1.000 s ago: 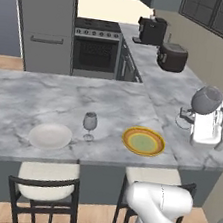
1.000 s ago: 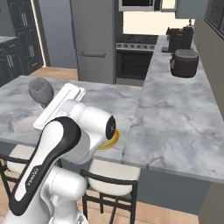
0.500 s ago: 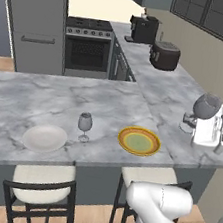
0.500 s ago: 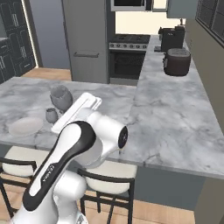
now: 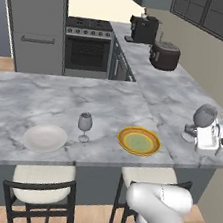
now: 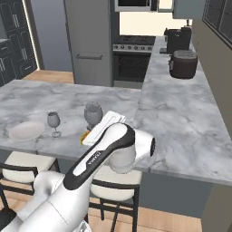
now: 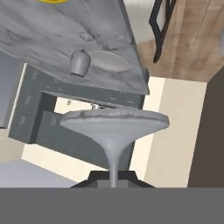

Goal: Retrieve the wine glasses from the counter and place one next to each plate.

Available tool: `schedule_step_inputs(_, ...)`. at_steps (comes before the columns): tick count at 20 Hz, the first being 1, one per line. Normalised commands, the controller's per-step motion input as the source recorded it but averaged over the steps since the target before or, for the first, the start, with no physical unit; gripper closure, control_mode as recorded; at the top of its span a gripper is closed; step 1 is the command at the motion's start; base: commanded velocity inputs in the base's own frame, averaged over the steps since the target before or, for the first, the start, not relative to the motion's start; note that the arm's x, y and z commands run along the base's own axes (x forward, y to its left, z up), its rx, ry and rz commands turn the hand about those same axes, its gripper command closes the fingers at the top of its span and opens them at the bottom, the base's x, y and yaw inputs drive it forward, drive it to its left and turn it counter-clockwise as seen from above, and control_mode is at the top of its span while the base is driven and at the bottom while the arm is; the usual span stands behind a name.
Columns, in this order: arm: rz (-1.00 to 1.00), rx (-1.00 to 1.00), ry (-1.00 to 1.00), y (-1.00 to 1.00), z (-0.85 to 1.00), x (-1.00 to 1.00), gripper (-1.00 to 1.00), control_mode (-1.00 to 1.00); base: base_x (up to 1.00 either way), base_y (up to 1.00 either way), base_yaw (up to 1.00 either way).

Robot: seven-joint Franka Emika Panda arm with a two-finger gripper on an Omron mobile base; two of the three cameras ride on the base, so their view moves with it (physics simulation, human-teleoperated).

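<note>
My gripper [image 7: 113, 177] is shut on the stem of a wine glass [image 7: 114, 120], whose round foot faces the hand camera. In the left base view this held wine glass [image 5: 205, 116] hangs over the counter [image 5: 181, 101] to the right of the yellow-rimmed plate [image 5: 139, 141], in my gripper [image 5: 192, 131]. In the right base view its bowl [image 6: 93, 112] shows above my hand. A second wine glass [image 5: 84, 124] stands upright on the counter between the white plate [image 5: 45, 138] and the yellow-rimmed plate. The right base view has this standing wine glass [image 6: 54, 121] beside the white plate [image 6: 26, 130].
A dark toaster [image 5: 165, 56] and a coffee machine [image 5: 144, 28] stand far back on the right-hand run of counter. Two stools [image 5: 42, 181] are tucked under the counter's front edge. The stove [image 5: 88, 42] and a tall grey fridge [image 5: 36, 16] are behind.
The whole picture has shifted in both base views, so the camera has moved. My gripper stays shut on the wine glass. The standing glass and both plates keep their places on the counter.
</note>
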Motion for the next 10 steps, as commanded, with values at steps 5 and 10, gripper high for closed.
schedule_step_inputs(5,0.18,0.00,0.01,-0.21,-0.45,0.59,1.00,-1.00,0.00,0.00,0.00)
schedule_step_inputs(10,0.18,0.00,0.00,-0.28,-0.45,0.53,1.00,-1.00,0.00,0.00,0.00)
